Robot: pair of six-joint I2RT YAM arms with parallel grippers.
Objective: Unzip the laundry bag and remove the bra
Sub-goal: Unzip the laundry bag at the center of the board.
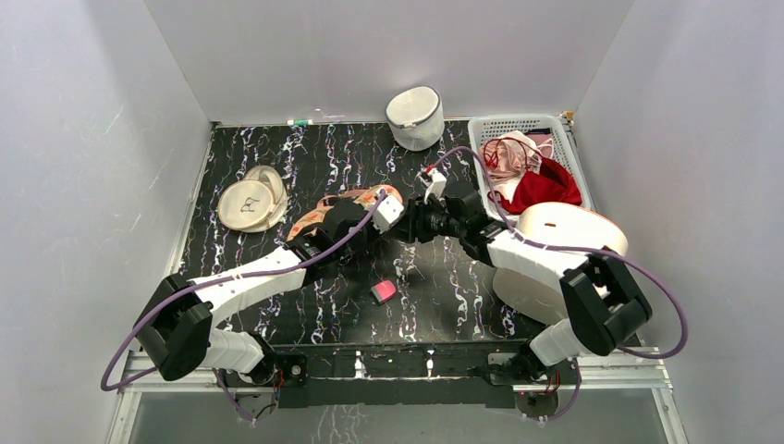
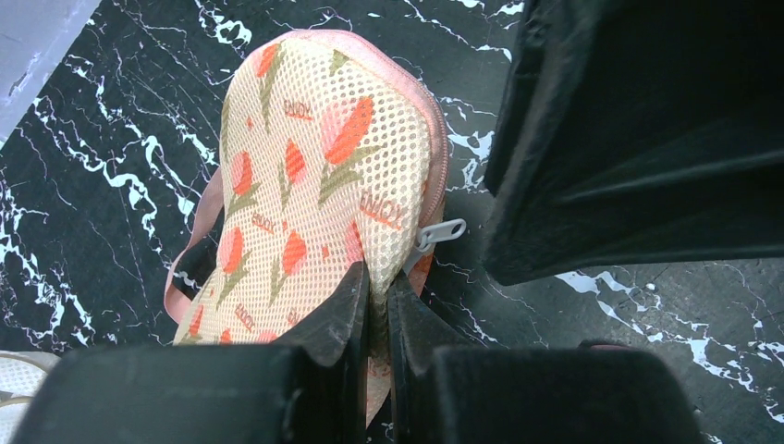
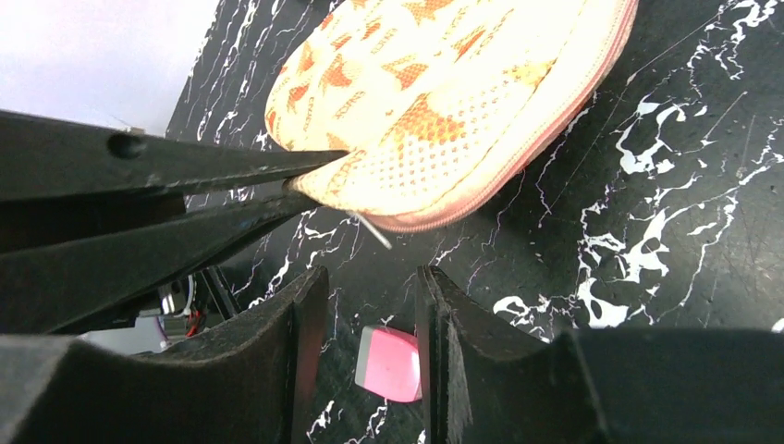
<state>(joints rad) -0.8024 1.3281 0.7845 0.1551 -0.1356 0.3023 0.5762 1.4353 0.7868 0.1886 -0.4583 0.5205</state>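
The laundry bag (image 1: pixel 356 197), peach mesh with orange-red leaf print, lies mid-table, partly under my left arm. My left gripper (image 2: pixel 379 282) is shut on the near edge of the laundry bag (image 2: pixel 314 176), pinching a fold of mesh. The silver zip pull (image 2: pixel 442 231) sticks out just right of that pinch. My right gripper (image 3: pixel 370 273) is open with nothing between its fingers. It sits just short of the zip pull (image 3: pixel 374 231) on the pink zip edge of the laundry bag (image 3: pixel 434 102). From above, the two grippers meet tip to tip, left gripper (image 1: pixel 396 215) and right gripper (image 1: pixel 418 224). The bra is hidden.
A small pink and grey block (image 1: pixel 384 292) lies on the table near me. A white mesh cylinder bag (image 1: pixel 414 117) stands at the back. A cream round pouch (image 1: pixel 251 199) lies to the left. A white basket (image 1: pixel 564 129) holds a dark red garment (image 1: pixel 545 190).
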